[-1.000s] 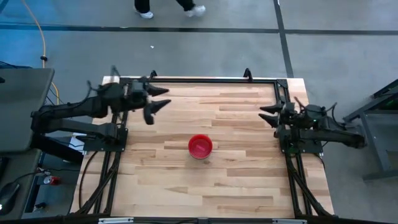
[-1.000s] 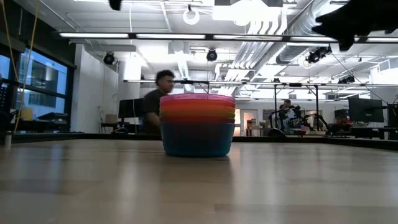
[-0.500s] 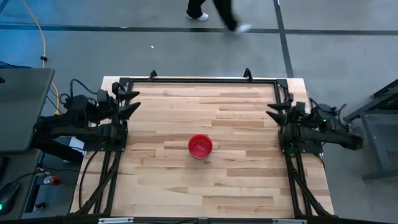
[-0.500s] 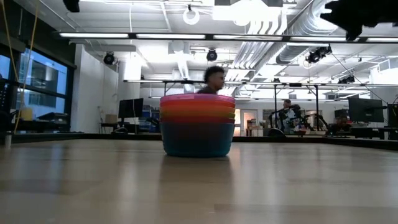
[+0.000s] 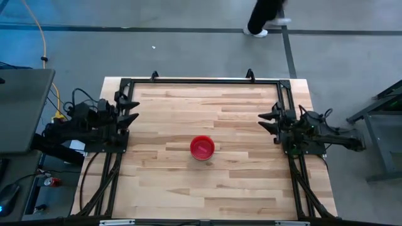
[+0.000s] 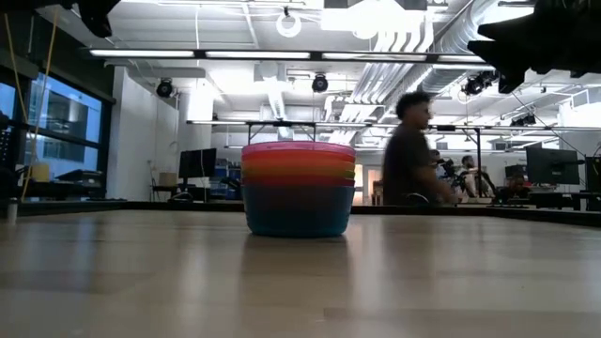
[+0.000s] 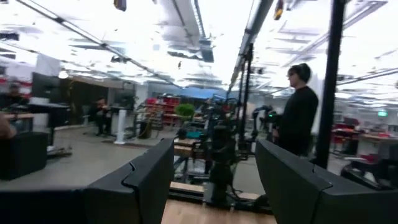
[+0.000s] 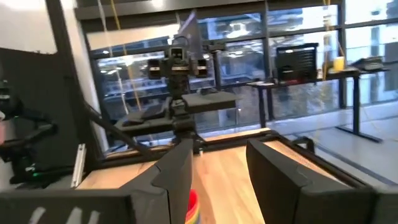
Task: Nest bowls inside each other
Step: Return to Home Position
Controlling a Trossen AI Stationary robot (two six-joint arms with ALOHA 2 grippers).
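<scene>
1. The left gripper sits at the table's left edge, jaws apart and empty.
2. The bowls stand nested mid-table. From above only the pink one shows. The low view shows pink on top and blue at the base, with the bands between hard to separate.
3. The right gripper is at the right edge, jaws apart; its finger hides most of the stack.
4. A blurred person stands beyond.

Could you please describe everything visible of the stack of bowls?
The stack of bowls stands upright near the middle of the wooden table. A pink rim tops it, orange and yellow bands follow, and a blue bowl holds them all; they look like plastic. Only the table touches it; the left pincer and right pincer sit apart, open.
</scene>
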